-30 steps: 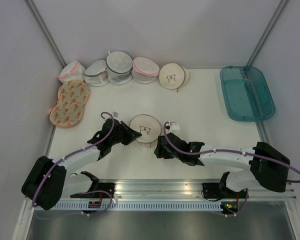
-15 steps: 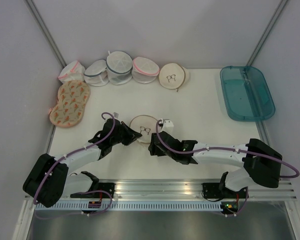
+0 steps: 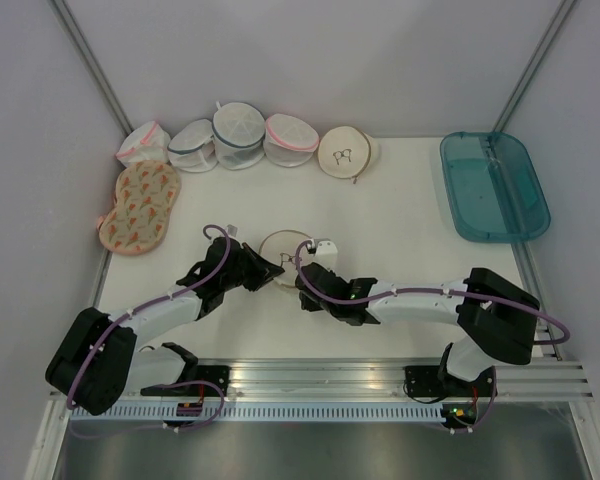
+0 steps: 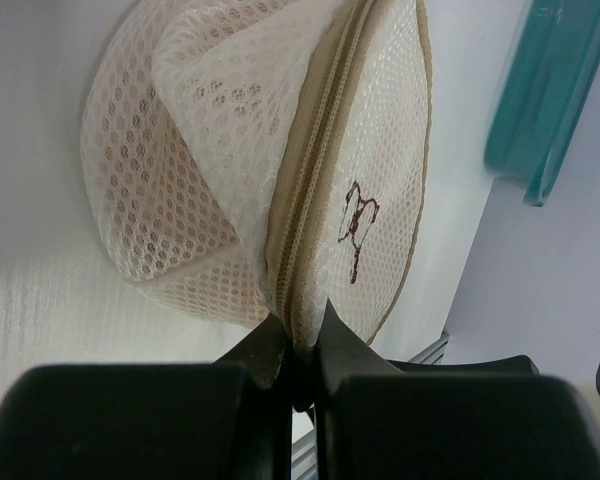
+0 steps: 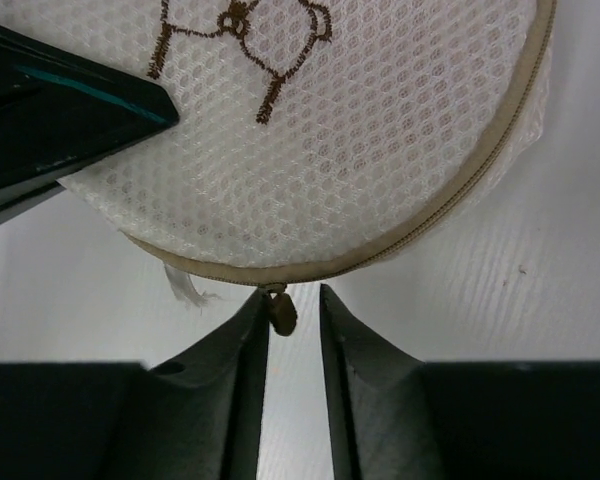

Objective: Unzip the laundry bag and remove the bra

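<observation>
The laundry bag [image 3: 286,248] lay at the centre of the top view, on the white table [image 3: 410,230], between the two arms. It was a round, cream-beige dome of honeycomb mesh with a dark bra outline stitched on its face. A tan zip rim [image 4: 315,150] with fine closed teeth ran around its edge.

The left gripper [image 3: 270,268] met the bag from the left. In the left wrist view its black fingers [image 4: 263,347] were pressed together, pinching the zip rim at the bottom of the frame.

The right gripper [image 3: 302,284] reached the bag from the lower right. In its wrist view the tapered black fingers [image 5: 245,340] stood narrowly apart, with the small tan zip pull [image 5: 281,312] hanging between them just below the rim. They had not yet gripped the pull.

The bag's contents could not be made out through the mesh.

Along the upper left of the top view sat white mesh bags [image 3: 240,135], a flat orange-patterned bag [image 3: 140,205] and a second cream bag [image 3: 345,152]. A translucent teal tray [image 3: 494,185] lay at the upper right.
</observation>
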`<state>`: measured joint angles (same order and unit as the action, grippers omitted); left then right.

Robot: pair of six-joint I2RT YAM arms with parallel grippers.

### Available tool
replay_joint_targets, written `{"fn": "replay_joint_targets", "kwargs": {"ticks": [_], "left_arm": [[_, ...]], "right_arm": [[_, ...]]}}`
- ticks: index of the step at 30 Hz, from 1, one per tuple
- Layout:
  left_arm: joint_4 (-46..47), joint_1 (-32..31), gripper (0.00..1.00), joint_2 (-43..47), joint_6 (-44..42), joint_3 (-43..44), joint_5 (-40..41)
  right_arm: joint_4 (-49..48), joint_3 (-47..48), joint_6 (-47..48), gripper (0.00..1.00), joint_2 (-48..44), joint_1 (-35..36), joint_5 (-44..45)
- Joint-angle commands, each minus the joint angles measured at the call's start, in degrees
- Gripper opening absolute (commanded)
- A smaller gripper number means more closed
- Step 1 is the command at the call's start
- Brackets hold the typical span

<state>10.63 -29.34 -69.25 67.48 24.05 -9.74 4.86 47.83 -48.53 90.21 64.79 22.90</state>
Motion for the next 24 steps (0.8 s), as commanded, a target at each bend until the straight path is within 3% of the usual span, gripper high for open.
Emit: {"fn": "replay_joint_targets", "kwargs": {"ticks": [1,9,16,24], "left_arm": [[0.97,-0.10,0.02,1.31,2.30,1.87,-1.69],[0.97,-0.10,0.02,0.35,0.02,2.40,-3.71],[-1.49,-0.10,0.02,-0.53,-4.72,3.98,-4.59],[-8.35,0.08,0.02,-4.74,-19.22,11.88,-9.14]], "right_arm": [[0.49,2.35,0.72,0.25,0.23,0.42,3.29],[3.66,1.65,1.60,0.01,-2.32,0.25,7.86],[7.87,1.12,2.48,0.01,-4.08,0.33,10.06],[18.86,0.51,3.09,0.00,-7.42,0.16,16.30]]}}
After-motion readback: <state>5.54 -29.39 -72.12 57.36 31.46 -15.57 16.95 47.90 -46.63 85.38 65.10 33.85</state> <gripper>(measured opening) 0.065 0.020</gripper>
